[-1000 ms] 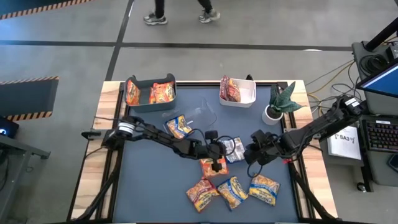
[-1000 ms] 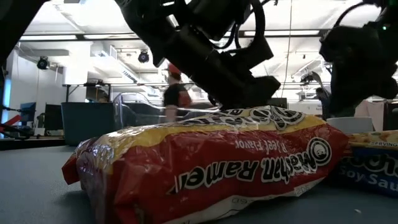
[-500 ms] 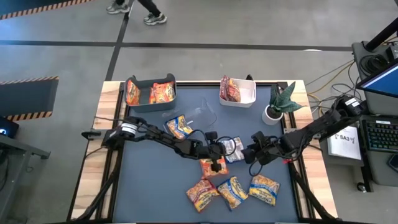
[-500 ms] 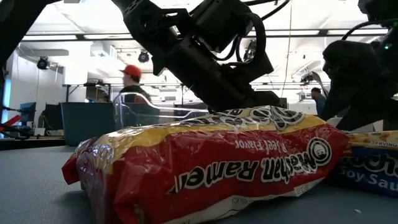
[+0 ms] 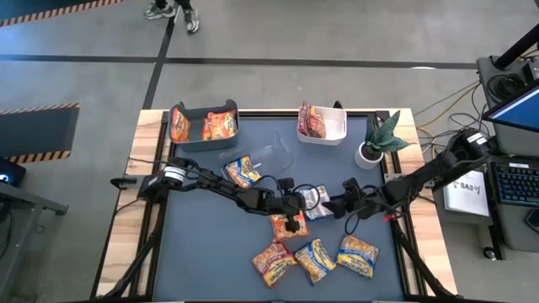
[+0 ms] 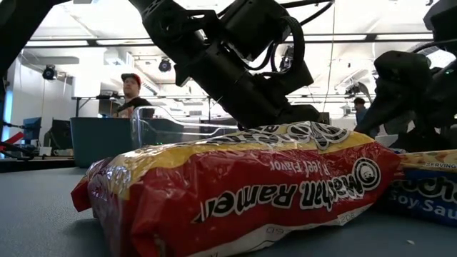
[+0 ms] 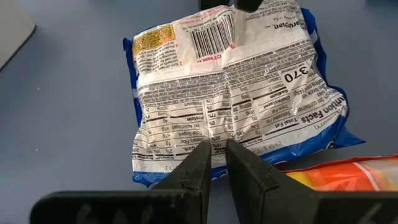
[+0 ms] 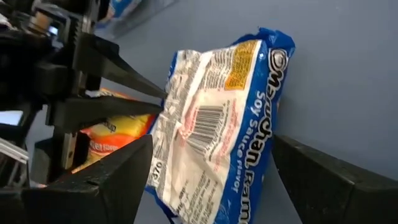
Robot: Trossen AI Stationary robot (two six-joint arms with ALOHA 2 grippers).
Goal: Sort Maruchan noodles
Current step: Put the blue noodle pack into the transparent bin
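A blue-and-white Maruchan packet [image 5: 317, 199] lies printed back up at the table's middle, between my two grippers. My left gripper [image 7: 213, 158] comes from the table's left and is shut on its edge. My right gripper [image 8: 211, 143] comes from the right and is open wide, one finger on each side of the packet's other end; whether they touch it I cannot tell. An orange packet [image 5: 286, 225] lies just nearer. Three more packets [image 5: 314, 259] lie along the near edge, and a blue one [image 5: 242, 171] rests flat by the clear bin [image 5: 271, 154]. My left gripper pinches the blue-and-white packet's long edge [image 7: 186, 167] between its two fingertips [image 8: 163, 96]. The fingers slant down from the table's left and lie across that edge. The packet sits roughly level with its barcode side up, one corner over the orange packet [image 7: 348, 177].
A teal bin [image 5: 202, 126] with orange packets stands at the far left and a white bin [image 5: 333, 126] with dark red packets at the far middle. A potted plant [image 5: 379, 139] stands far right. A red packet [image 6: 243, 185] fills the low view's foreground. People move beyond the table.
My right gripper has sunk and tipped down toward the blue-and-white packet, edging toward the table's left, and it has opened wide around the packet's end. My left gripper has stayed shut and sunk a little toward the table.
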